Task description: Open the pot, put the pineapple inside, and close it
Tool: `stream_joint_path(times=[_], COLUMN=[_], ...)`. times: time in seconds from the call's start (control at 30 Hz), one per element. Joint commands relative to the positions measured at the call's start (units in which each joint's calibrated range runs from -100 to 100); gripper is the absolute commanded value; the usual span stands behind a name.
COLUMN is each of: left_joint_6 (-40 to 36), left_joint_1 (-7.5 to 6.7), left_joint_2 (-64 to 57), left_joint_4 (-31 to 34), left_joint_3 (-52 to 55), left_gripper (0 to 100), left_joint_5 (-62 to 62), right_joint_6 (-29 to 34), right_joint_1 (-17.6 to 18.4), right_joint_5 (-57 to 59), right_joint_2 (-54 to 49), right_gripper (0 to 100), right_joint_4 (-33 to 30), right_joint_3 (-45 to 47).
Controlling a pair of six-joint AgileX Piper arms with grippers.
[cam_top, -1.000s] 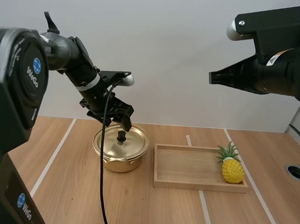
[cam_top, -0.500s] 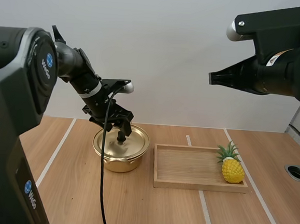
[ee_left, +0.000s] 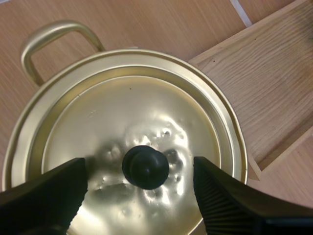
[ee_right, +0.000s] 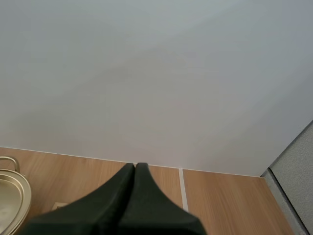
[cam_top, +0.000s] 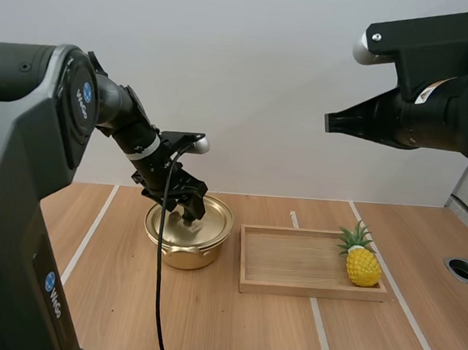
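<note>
At the left, the left pincer [cam_top: 187, 212] is down at the gold pot [cam_top: 181, 252], which stands on the wooden surface [cam_top: 230, 329] with its lid [cam_top: 214, 220] on. In the left wrist view the pincer is released: its two fingers [ee_left: 44, 193] stand wide apart on either side of the lid's black knob [ee_left: 145, 167], with a clear gap between each ribbed face and the knob, so nothing is gripped. One looped handle [ee_left: 49, 36] of the pot shows beyond the lid. Just right of the pot lies a shallow wooden tray [cam_top: 292, 261]; whether the two touch I cannot tell. The pineapple [cam_top: 363, 265] stands upright inside the tray at its right end, leaves up. Farther right, high above the surface, the right pincer [cam_top: 329, 121] hangs clenched on nothing, its fingers pressed together into one dark wedge pointing left.
</note>
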Motion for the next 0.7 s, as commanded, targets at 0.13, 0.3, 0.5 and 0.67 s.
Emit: stream_joint_path(times=[0.13,0.3,0.5,0.67], left_joint_6=[1.88,2.87,4.07,4.07], left_joint_1=[-0.15,-0.15,-0.15,-0.15], left_joint_2=[-0.04,-0.04,0.5,2.32], left_joint_4=[-2.31,-2.31,-2.31,-2.07], left_joint_3=[0.23,0.23,0.23,0.34], left_gripper=[100,100,100,100], left_joint_5=[-0.99,-0.99,-0.72,0.53], right_joint_6=[0.45,0.45,0.45,0.45], right_joint_1=[-0.27,-0.27,-0.78,-0.87], right_joint_5=[0.62,0.78,0.76,0.92], right_joint_2=[-0.2,-0.2,-0.2,-0.2], right_gripper=[0,0,0,0], right_joint_4=[0.23,0.23,0.41,0.53], right_joint_3=[-0.43,-0.43,-0.43,-0.43])
